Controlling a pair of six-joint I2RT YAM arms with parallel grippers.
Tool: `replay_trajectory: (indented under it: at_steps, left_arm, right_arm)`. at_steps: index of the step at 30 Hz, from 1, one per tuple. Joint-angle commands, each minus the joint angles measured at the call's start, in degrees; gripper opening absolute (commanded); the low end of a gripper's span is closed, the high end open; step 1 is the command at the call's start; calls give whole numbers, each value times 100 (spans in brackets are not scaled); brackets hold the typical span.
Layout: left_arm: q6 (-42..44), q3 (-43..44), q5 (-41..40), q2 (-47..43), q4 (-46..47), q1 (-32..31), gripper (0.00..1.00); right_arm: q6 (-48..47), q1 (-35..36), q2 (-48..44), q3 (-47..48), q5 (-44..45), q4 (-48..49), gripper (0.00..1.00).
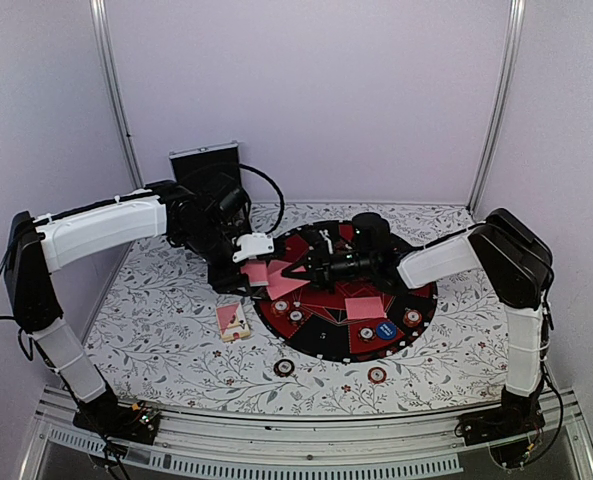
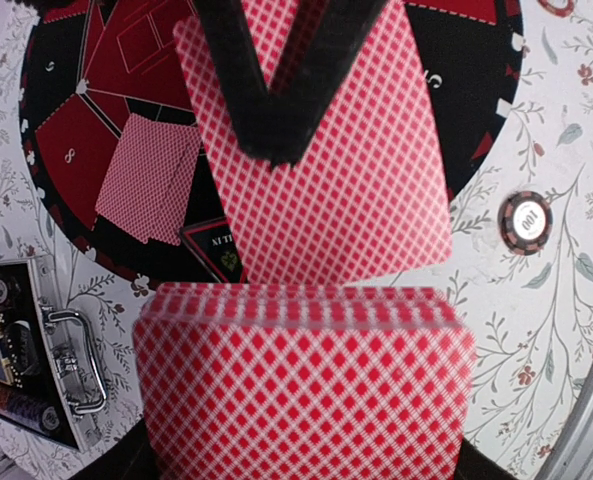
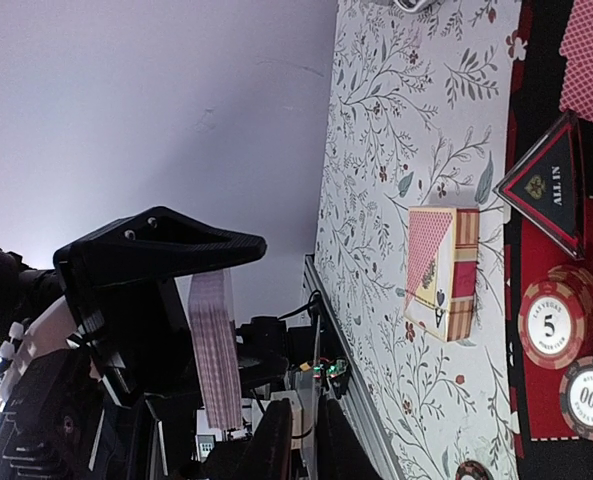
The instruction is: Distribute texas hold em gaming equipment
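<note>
My left gripper [image 1: 252,262] is shut on the deck of pink-backed cards [image 2: 306,380], which it holds upright over the left rim of the round black-and-red mat [image 1: 416,300]. My right gripper [image 1: 292,268] reaches in from the right. Its black fingers [image 2: 276,110] pinch a single card [image 2: 356,190] just beyond the deck. In the right wrist view that card shows edge-on between the nearly closed fingers [image 3: 282,430]. Cards lie face down on the mat. The card box [image 1: 234,321] lies on the table left of the mat.
Striped chips [image 1: 366,334] and a blue button [image 1: 385,330] sit on the mat's near side, with an "all in" triangle [image 3: 551,185] at the mat's left edge. Two chips [image 1: 284,367] [image 1: 376,375] lie on the table in front. The black case [image 1: 204,165] stands at the back left.
</note>
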Motion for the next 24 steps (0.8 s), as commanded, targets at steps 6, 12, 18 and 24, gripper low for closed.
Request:
replay_trajectory:
  at_steps: [6, 12, 18, 24]
  left_arm:
    - [60, 78, 46, -160, 132, -5, 0]
    - [68, 84, 40, -150, 132, -5, 0]
    - [60, 120, 58, -120, 99, -5, 0]
    - [52, 152, 53, -110, 88, -5, 0]
  right_arm:
    - [-107, -528, -847, -1163, -36, 191, 11]
    - [-271, -895, -1234, -1903, -81, 191, 9]
    - [-442, -1264, -1576, -2409, -138, 80, 8]
    - [-953, -1626, -1830, -2670, -102, -565, 8]
